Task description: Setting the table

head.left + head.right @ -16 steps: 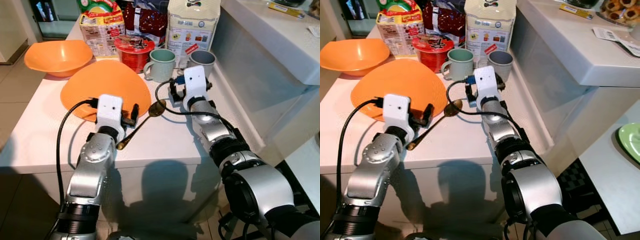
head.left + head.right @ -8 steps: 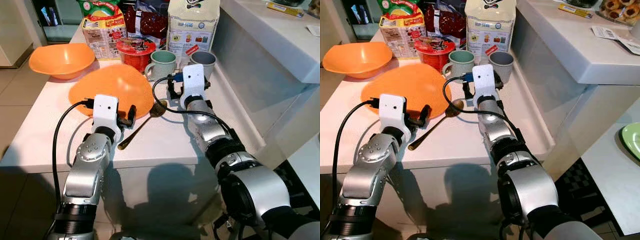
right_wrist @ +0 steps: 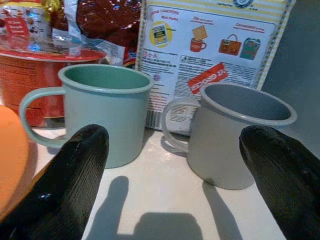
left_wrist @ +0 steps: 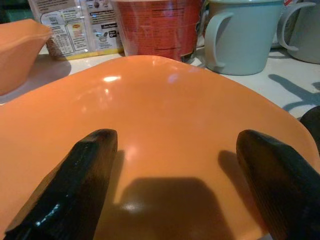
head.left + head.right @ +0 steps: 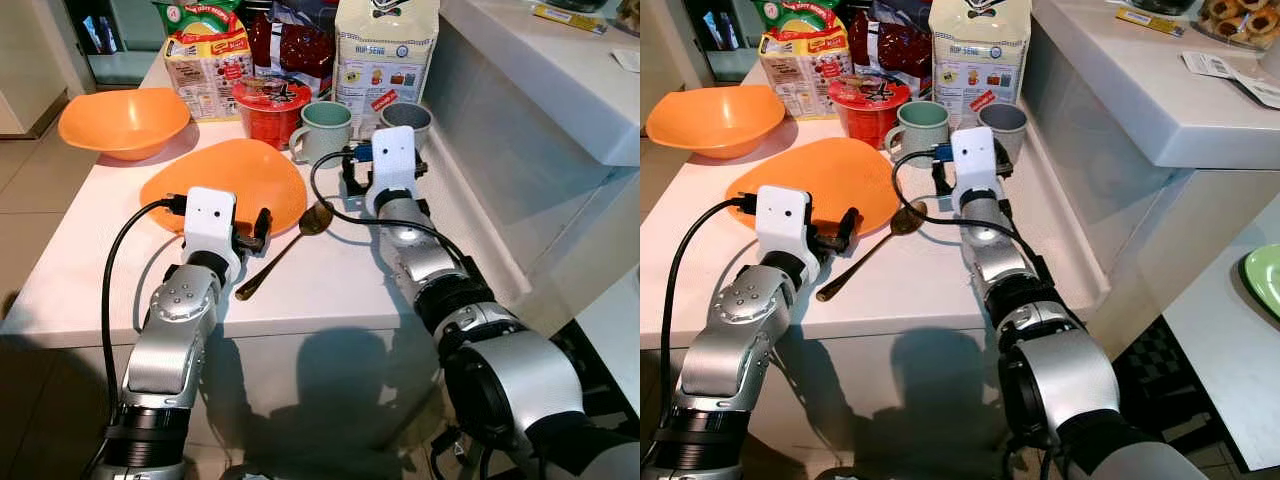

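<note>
Over the orange plate [image 5: 225,180], the left gripper [image 4: 175,185] hangs spread, and a low approach could perhaps knock the spoon [image 5: 283,252] just beside.

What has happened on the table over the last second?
The orange plate, tipped up on edge a second ago, now lies flat on the table, and the left gripper has let it go, fingers open over its near rim. The right gripper stays open before the two mugs; spoon unmoved.
</note>
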`<state>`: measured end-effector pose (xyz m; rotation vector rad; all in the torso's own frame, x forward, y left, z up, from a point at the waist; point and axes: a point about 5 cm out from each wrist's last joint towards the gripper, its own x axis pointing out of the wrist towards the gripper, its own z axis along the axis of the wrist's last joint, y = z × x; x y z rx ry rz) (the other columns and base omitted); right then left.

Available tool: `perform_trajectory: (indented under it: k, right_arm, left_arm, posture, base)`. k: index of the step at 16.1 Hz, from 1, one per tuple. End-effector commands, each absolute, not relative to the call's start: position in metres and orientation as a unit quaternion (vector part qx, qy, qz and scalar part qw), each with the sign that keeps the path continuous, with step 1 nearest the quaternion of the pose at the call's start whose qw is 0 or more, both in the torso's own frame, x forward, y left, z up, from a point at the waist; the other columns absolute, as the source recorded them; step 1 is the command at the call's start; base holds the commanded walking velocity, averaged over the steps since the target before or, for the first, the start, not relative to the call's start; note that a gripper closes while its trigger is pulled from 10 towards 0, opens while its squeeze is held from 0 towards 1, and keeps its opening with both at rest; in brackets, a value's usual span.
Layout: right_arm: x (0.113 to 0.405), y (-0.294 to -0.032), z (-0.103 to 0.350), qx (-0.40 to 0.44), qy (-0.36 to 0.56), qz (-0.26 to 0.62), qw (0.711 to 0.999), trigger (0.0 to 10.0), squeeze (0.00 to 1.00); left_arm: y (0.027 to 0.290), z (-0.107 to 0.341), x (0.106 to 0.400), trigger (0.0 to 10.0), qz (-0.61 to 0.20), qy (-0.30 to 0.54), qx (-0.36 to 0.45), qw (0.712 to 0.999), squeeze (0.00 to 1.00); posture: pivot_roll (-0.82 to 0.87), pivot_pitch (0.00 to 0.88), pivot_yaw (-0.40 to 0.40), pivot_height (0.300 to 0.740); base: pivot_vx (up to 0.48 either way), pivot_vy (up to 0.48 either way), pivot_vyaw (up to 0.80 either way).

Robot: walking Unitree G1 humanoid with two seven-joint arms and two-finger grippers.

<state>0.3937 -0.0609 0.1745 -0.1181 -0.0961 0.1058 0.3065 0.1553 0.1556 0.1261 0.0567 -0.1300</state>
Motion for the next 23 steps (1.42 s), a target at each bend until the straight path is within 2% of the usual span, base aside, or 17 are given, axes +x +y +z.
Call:
perform_trajectory:
  k: [1,7,13,16,23]
  right_arm:
    - [0.395,-0.06,0.181,-0.048,-0.055,0.051,0.996,10.0,0.0]
    - [0.403,-0.068,0.188,-0.059,-0.033,0.045,0.997,10.0,0.0]
    - [0.412,-0.084,0.197,-0.078,0.003,0.036,0.996,10.0,0.0]
    - [0.414,-0.092,0.196,-0.06,0.019,0.016,0.998,10.0,0.0]
    - [0.412,-0.09,0.19,-0.044,0.03,0.006,0.999,10.0,0.0]
  left_arm:
    - [0.159,0.144,0.303,10.0,-0.058,0.059,0.07,0.994,0.0]
    - [0.168,0.141,0.294,10.0,-0.041,0.066,0.081,0.994,0.0]
    - [0.163,0.145,0.293,10.0,-0.049,0.06,0.089,0.993,0.0]
    - [0.176,0.143,0.279,10.0,-0.038,0.074,0.104,0.991,0.0]
    - [0.187,0.144,0.262,10.0,-0.025,0.089,0.116,0.989,0.0]
  posture:
    - [0.31,0.0,-0.049,0.74]
    - [0.35,0.0,-0.06,0.74]
    - [0.35,0.0,-0.056,0.74]
    - [0.39,0.0,-0.031,0.74]
    - [0.43,0.018,-0.019,0.74]
  base:
    - [0.0,0.0,0.0]
    - [0.0,0.0,0.0]
    - [0.0,0.0,0.0]
    - [0.0,0.0,0.0]
    - [0.0,0.0,0.0]
